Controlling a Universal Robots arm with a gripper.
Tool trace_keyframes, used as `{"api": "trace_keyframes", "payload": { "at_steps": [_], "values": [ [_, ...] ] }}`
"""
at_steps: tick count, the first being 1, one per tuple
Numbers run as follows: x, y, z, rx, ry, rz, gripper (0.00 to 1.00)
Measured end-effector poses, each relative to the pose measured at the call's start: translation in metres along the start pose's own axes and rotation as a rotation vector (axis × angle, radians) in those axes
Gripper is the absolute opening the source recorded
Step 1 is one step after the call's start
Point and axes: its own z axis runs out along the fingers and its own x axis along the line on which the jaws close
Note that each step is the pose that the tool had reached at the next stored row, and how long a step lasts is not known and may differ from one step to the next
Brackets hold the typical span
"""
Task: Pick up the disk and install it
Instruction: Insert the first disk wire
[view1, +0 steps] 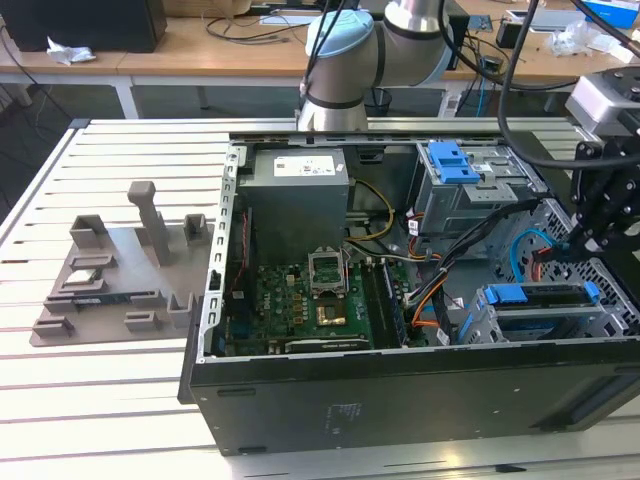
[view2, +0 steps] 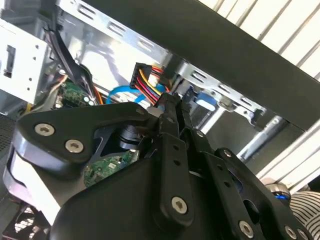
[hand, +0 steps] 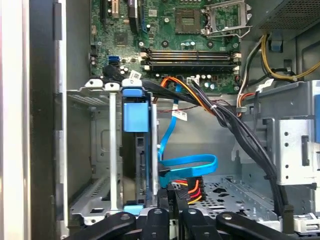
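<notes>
First wrist view, nearest first: the end effector (hand: 172, 216) hangs inside the open case (view1: 400, 385). In the second wrist view its jaws stand narrow, drawn almost together, and I see nothing between them. Its tip is just beside a power plug (hand: 186, 192) with red, yellow and black wires, and a blue flat cable (hand: 192, 162) loops right behind that.

Next comes the disk (hand: 136, 150). It stands on edge in the drive cage (hand: 102, 150), seen end-on, its blue bracket tab (hand: 136, 117) facing up toward the motherboard (hand: 190, 45). From the end effector the disk lies close by, off to one side of the tip, not under it. It looks already seated in its bay.

In the exterior view the disk (view1: 540, 298) runs lengthwise along the case's front wall. The end effector (view1: 592, 238) is above its end on the exterior view's right. Farther back sit a blue latch (view1: 450, 160) and a grey box (view1: 298, 185).

Count: one arm, one end effector, one disk, one cage, one plug, one latch, one grey box, one case on the worktop (view1: 110, 400).
</notes>
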Motion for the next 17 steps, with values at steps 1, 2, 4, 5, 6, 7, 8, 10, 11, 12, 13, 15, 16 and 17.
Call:
{"api": "trace_keyframes", "payload": {
  "at_steps": [1,2,4,5,6,7,8,10,11,12,13,15,16,17],
  "values": [
    [0.0049,0.0006,-0.0001,0.0,-0.0001,0.0,0.17],
    [0.0079,0.0008,-0.0003,0.0,0.0001,0.0,0.17],
    [0.0161,0.0014,-0.0005,0.0,0.0,0.0,0.17],
    [0.0174,0.0016,-0.0005,0.0,0.0001,0.0,0.17],
    [0.0186,0.002,-0.0005,0.0,0.0,0.0,0.17],
    [0.0198,0.0023,-0.0005,0.0,0.0001,0.0,0.17],
    [0.0209,0.0025,-0.0004,0.0,0.0001,0.0,0.17],
    [0.022,0.0033,0.0011,0.0,0.0001,0.0,0.17],
    [0.022,0.0043,0.002,0.0,0.0,0.0,0.17],
    [0.0221,0.006,0.003,0.0,-0.0001,0.0,0.17],
    [0.0222,0.0071,0.004,0.0,0.0,0.0,0.17],
    [0.0189,0.0087,0.0079,0.0,-0.0001,0.002,0.17],
    [0.0175,0.0089,0.0088,0.0001,-0.0002,0.004,0.17],
    [0.0164,0.009,0.0095,0.0001,-0.0002,0.004,0.17]
  ]
}}
